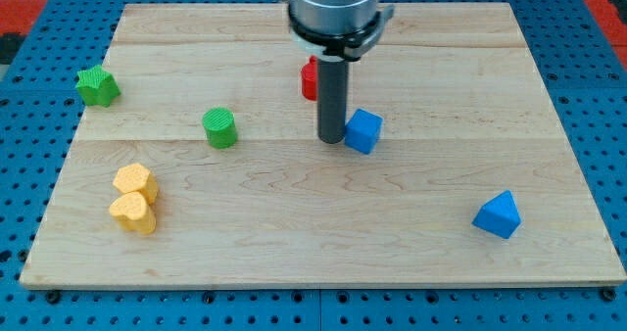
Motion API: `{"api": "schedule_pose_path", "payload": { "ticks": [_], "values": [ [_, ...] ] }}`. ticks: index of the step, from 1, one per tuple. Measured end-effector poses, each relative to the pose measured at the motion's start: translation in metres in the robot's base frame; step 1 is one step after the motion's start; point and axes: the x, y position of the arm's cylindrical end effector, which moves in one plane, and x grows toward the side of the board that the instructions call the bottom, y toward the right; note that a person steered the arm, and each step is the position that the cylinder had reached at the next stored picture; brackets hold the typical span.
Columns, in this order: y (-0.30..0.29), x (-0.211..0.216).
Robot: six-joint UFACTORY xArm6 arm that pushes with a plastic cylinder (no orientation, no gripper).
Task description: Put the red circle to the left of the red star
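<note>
A red block point(309, 78) shows at the view's upper middle, mostly hidden behind my rod, so I cannot tell if it is the circle or the star. A small tip of another red block is visible just above it. My tip point(331, 140) rests on the board just below that red block and right beside the left side of a blue cube point(363, 130), close to touching it.
A green star point(98, 85) sits at the view's left edge of the wooden board point(441, 86). A green cylinder point(220, 127) stands left of the tip. Two yellow blocks point(134, 199) lie together at lower left. A blue triangular block point(498, 214) lies at lower right.
</note>
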Motion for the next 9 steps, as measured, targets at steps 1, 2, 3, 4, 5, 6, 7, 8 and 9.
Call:
{"api": "schedule_pose_path", "payload": {
  "ticks": [1, 2, 3, 4, 5, 6, 7, 8, 9],
  "values": [
    [0.006, -0.021],
    [0.060, 0.007],
    [0.113, 0.064],
    [0.104, 0.050],
    [0.055, -0.015],
    [-0.009, -0.078],
    [-0.105, -0.079],
    [-0.113, -0.054],
    [-0.202, -0.067]
  ]
}}
